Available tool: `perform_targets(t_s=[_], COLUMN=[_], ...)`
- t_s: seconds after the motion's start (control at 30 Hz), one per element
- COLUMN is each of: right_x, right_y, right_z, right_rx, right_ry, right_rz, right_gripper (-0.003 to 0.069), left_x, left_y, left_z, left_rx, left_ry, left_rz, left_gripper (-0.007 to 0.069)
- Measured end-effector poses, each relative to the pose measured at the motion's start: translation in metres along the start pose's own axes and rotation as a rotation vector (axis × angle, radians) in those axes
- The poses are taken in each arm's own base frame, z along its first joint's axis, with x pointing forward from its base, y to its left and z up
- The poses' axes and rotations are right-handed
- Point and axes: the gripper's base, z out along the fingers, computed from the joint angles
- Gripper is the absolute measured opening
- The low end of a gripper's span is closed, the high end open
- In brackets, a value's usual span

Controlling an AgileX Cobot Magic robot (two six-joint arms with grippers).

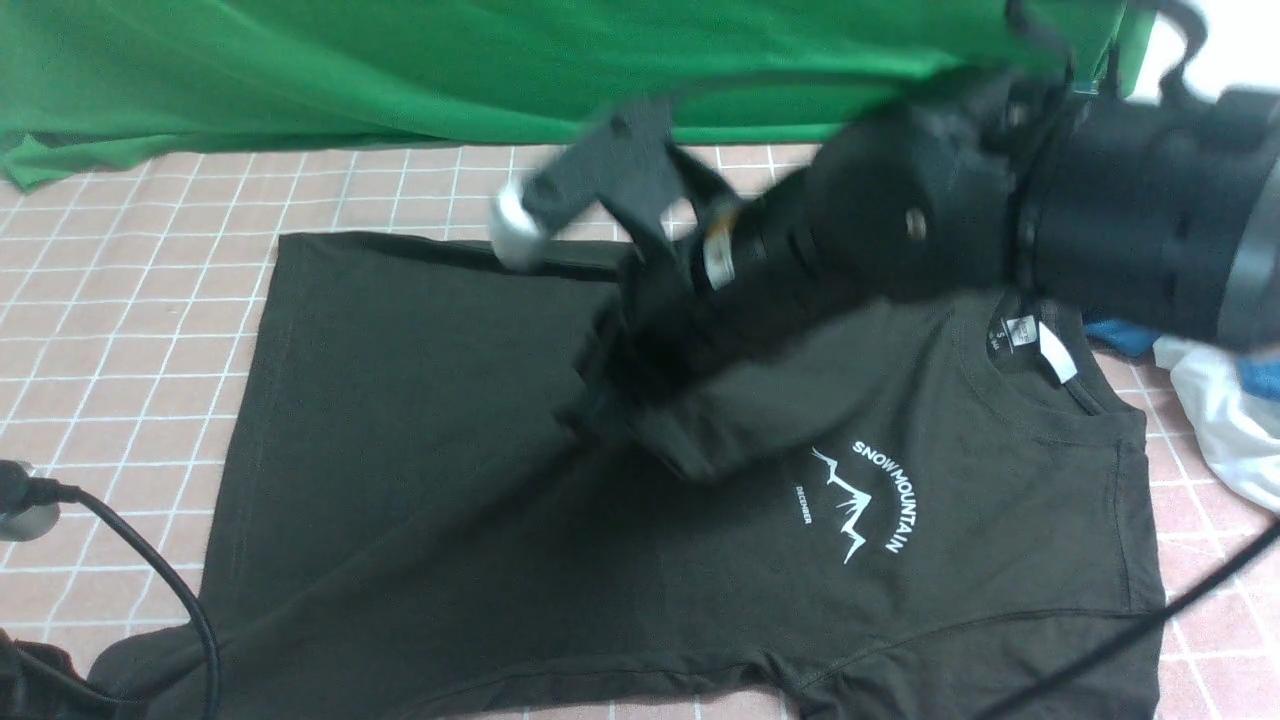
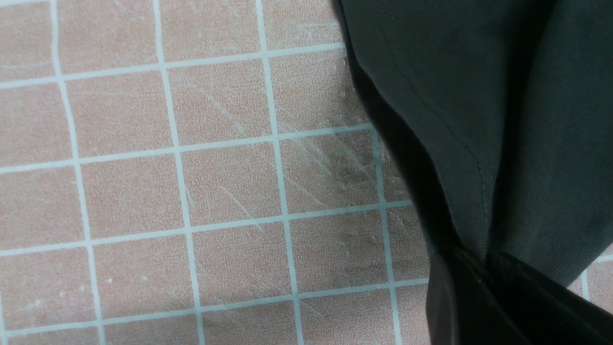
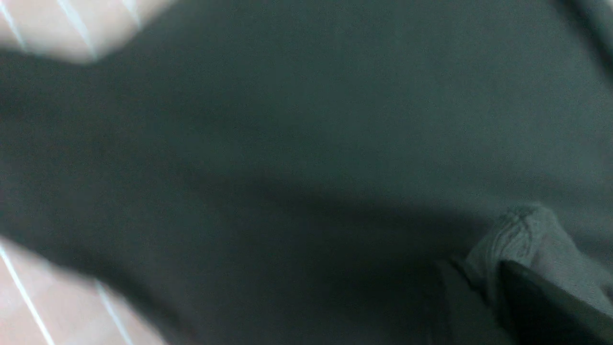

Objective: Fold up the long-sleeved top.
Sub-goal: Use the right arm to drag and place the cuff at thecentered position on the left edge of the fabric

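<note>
Two pinches show. Lower right in the left wrist view, the left gripper (image 2: 479, 282) is clamped on the hem (image 2: 462, 143) of the long-sleeved top (image 1: 420, 400), which lies spread across the front view's middle. Further right, the right gripper (image 3: 498, 282) nips its ribbed cuff (image 3: 522, 235). Light, limp cloth, I judge; hems and cuffs grip best.

Right arm (image 1: 900, 230) blurred (its wrist view too), long-sleeved top (image 1: 450, 450) cut off below.

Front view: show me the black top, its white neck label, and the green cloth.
black top (image 1: 420, 400), front view, plain fabric of the body.
white neck label (image 1: 1057, 357), front view, middle of the tag.
green cloth (image 1: 400, 60), front view, smooth middle stretch.
</note>
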Motion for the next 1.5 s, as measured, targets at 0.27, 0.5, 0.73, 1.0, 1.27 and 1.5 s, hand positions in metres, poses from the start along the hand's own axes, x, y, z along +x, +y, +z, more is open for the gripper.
perform_targets(t_s=[0.27,0.5,0.73,1.0,1.27,1.5], right_x=[-0.037,-0.047,-0.059,-0.052,-0.043,-0.048], right_y=[0.006,0.014,0.033,0.035,0.045,0.041], right_z=[0.031,0.038,0.018,0.032,0.065,0.043], right_rx=[-0.125,-0.203,-0.264,-0.281,-0.294,-0.3], right_ry=[-0.049,0.032,0.052,0.117,0.152,0.194], right_rz=[0.049,0.025,-0.035,-0.035,-0.025,-0.041], right_gripper=[0.0116,0.0116,0.0116,0.0116,0.0248,0.0505], left_x=[0.0,0.0,0.0,0.0,0.0,0.0], left_y=[0.0,0.0,0.0,0.0,0.0,0.0], left_z=[0.0,0.0,0.0,0.0,0.0,0.0], left_rx=[0.002,0.003,0.003,0.003,0.002,0.003], left_ry=[0.0,0.0,0.0,0.0,-0.004,-0.001], left_rz=[0.003,0.003,0.003,0.005,0.006,0.006], left_gripper=[0.0039,0.0039,0.0039,0.0039,0.0039,0.0039])
